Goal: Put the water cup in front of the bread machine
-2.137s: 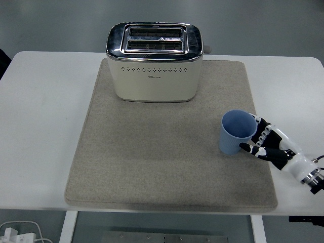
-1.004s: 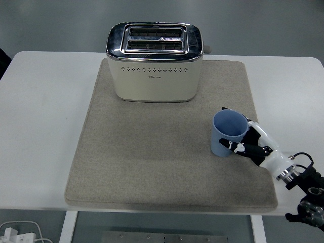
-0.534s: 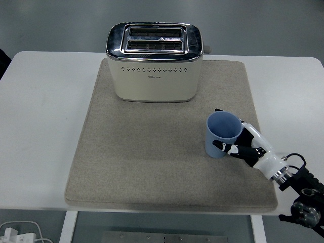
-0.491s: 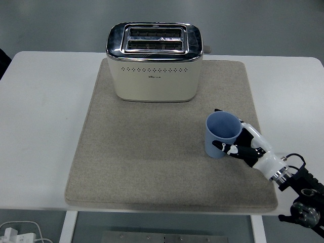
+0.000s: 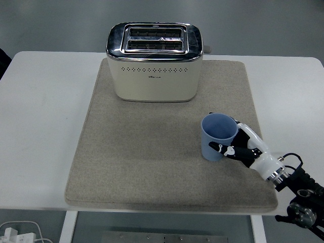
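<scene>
1 blue water cup stands upright, mouth up, on the grey mat's right side, gripped by the right hand. Bare mat lies before the bread machine.

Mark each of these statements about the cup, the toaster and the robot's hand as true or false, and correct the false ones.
1. The right hand grips the blue cup. True.
2. The cup lies on its side. False: it is upright, its opening facing up.
3. The cup is over the grey mat. True.
4. The toaster has bread in its slots. False: no bread shows in the slots.
5. The cup touches the toaster. False: it is apart from it, nearer the table's near edge and to the right.
</scene>
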{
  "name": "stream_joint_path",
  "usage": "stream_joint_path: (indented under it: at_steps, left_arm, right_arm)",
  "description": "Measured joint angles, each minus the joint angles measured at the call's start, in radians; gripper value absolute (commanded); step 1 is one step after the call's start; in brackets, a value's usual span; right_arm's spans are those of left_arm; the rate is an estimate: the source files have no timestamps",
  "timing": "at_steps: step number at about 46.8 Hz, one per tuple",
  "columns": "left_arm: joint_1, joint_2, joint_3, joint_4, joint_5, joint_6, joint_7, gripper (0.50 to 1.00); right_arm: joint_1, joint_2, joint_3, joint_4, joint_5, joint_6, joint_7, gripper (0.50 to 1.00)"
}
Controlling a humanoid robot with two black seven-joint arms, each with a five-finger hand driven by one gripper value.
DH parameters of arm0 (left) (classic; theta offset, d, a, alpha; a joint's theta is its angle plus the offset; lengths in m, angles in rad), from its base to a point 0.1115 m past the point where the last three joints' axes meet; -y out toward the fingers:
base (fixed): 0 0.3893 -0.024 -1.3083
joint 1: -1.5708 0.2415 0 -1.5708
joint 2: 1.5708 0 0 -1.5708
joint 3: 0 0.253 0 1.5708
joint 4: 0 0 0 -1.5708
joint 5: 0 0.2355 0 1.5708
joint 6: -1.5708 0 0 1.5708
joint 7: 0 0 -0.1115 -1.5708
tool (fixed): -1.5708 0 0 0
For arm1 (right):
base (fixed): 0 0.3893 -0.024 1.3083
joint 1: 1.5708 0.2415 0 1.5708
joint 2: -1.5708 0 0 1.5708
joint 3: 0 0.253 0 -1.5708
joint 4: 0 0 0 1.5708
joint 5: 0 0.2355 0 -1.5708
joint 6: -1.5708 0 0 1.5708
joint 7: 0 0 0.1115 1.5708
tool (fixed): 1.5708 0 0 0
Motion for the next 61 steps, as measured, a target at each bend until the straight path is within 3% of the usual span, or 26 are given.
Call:
stream_joint_path:
  at_steps: [4,20,43,61]
  left_arm:
    - [0.000,0.000,0.000,0.000,0.000,0.000,0.000,1.000]
    - [0.000,0.000,0.001,-0.002,0.000,0.000,0.000,1.000]
    - [-0.001,0.000,0.000,-0.006,-0.001,0.000,0.000,1.000]
    - [-0.003,0.000,0.000,-0.009,-0.001,0.000,0.000,1.000]
  right_arm:
    - [0.003,0.001,0.001,0.000,0.000,-0.014,0.000,0.500]
    - [0.054,0.019,0.001,0.000,0.004,-0.023,0.000,0.500]
    - [0.221,0.174,-0.053,-0.079,0.013,-0.115,0.000,0.500]
    - [0.281,0.319,-0.109,-0.177,0.014,-0.155,0.000,0.500]
